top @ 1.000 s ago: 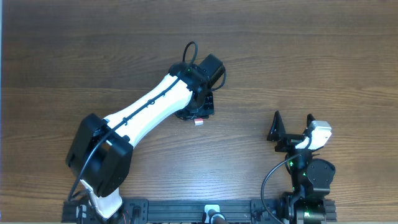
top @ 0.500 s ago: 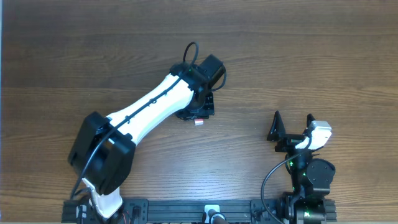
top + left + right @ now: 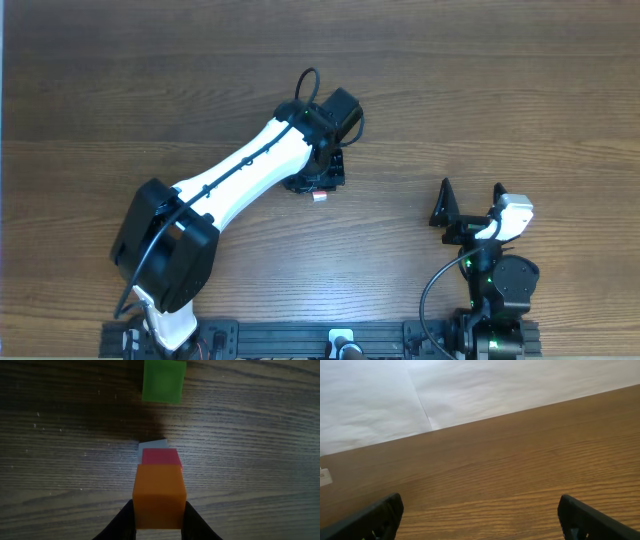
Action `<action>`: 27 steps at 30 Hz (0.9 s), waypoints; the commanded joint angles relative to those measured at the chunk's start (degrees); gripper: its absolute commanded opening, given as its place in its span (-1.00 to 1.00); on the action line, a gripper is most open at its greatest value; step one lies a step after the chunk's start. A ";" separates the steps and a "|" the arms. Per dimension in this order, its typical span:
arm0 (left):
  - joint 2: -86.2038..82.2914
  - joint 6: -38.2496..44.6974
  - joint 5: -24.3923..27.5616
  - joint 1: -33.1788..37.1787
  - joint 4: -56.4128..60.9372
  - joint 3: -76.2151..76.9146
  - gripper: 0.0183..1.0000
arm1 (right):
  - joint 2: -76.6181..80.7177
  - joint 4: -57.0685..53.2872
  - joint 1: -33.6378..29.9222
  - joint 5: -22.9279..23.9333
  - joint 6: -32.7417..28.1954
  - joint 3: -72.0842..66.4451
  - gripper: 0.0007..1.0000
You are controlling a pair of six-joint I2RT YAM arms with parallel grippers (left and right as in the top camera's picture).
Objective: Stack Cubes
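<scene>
Wooden worktop (image 3: 480,90) under both arms. We see the left claw (image 3: 159,521) clenched on the orange cube (image 3: 159,492), directly over the red cube (image 3: 161,456), likely to seat it on the stack. Whether the two touch, we can't tell. A grey cube (image 3: 151,446) peeks out from under the red one, mostly hidden. The green cube (image 3: 163,380) lies apart, cut off at the frame edge. The right claw (image 3: 468,205) is near its base, spread open.

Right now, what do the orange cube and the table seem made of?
The orange cube looks like plastic or painted wood: even colour, matte faces, no grain showing. The table looks like wood or wood-look laminate: long brown grain lines, low sheen.
</scene>
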 commanded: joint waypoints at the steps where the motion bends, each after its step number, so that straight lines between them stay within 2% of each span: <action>1: 1.01 0.85 0.81 -0.17 -0.07 1.25 -0.41 | -0.55 0.15 0.11 -0.66 -0.02 -0.46 0.98; 4: 1.01 0.85 0.81 -0.17 -0.07 1.25 -0.27 | -0.55 0.15 0.11 -0.66 -0.02 -0.46 0.99; 12: 1.01 0.85 0.81 -0.17 -0.07 1.25 -0.10 | -0.55 0.15 0.11 -0.66 -0.02 -0.46 0.98; 14: 1.01 0.85 0.81 -0.17 -0.07 1.25 0.06 | -0.55 0.15 0.11 -0.66 -0.04 -0.46 0.98; 18: 1.01 0.79 0.81 -0.17 -0.02 1.25 0.59 | -0.55 0.15 0.11 -0.66 -0.02 -0.46 0.98; 21: 0.92 -0.24 0.50 -0.17 0.02 1.25 0.88 | -0.55 0.15 0.11 -0.66 -0.02 -0.46 0.99; 25: -0.31 -0.26 0.20 -0.17 1.27 1.22 1.00 | -0.55 0.15 0.11 -0.66 -0.02 -0.46 0.98; 27: -1.49 -0.57 -0.57 -0.17 2.12 1.25 0.99 | -0.55 0.15 0.11 -0.66 -0.02 -0.46 0.99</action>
